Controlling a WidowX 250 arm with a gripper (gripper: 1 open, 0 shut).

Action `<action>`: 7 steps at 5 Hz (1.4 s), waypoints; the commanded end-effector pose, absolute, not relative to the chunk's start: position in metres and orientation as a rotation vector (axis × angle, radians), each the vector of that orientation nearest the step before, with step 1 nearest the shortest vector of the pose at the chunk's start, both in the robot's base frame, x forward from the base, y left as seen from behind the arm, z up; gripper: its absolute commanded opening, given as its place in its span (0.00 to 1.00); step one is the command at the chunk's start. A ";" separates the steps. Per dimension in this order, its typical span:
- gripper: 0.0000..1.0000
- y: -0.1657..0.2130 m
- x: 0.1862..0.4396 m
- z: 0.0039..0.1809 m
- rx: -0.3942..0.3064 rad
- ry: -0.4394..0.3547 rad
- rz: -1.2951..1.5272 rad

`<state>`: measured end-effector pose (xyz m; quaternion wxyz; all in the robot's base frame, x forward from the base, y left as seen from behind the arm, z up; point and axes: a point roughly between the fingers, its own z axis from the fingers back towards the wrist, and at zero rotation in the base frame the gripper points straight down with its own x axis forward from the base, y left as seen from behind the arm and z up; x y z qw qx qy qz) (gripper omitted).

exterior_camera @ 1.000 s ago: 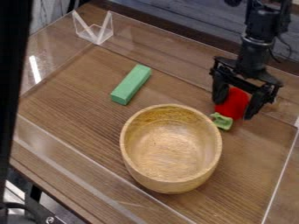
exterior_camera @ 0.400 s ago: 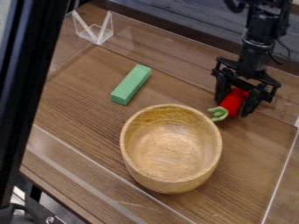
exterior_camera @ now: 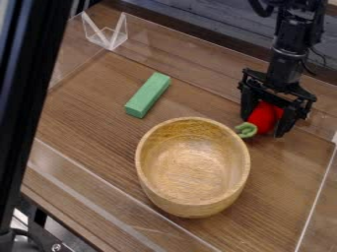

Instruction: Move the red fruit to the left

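Comparing the views, you have barely moved the gripper (exterior_camera: 267, 106) over the strawberry (exterior_camera: 266, 118) during the last second; its fingers, which already straddled the fruit, still lie across and around it. Jaws: spread wide, one on each side of the fruit, no clenching seen. Contact at the pads cannot be made out, as the dark fingers cover much of the red. Strawberry: on the wooden table (exterior_camera: 79, 138), on the right side of the view, just beyond the upper right rim of the bowl (exterior_camera: 194, 167). Its green leafy end points toward the bowl and sits very near the rim; whether the two touch, you cannot tell. The fruit's leafy end has turned slightly since the first view, so the fingers have probably nudged it. Green block (exterior_camera: 149, 94): unmoved, left of the fruit and well apart from it. Meaning for the task: approach appears nearly done, the leftward move not yet made. Next, you would likely close on the fruit, check that it is held, then lift before carrying it left. Risk noted: a low sideways drag could push the strawberry into the bowl or knock the bowl along.
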<state>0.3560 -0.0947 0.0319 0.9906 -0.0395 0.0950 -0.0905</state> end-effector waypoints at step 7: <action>0.00 -0.120 0.366 0.042 -0.084 0.117 -0.134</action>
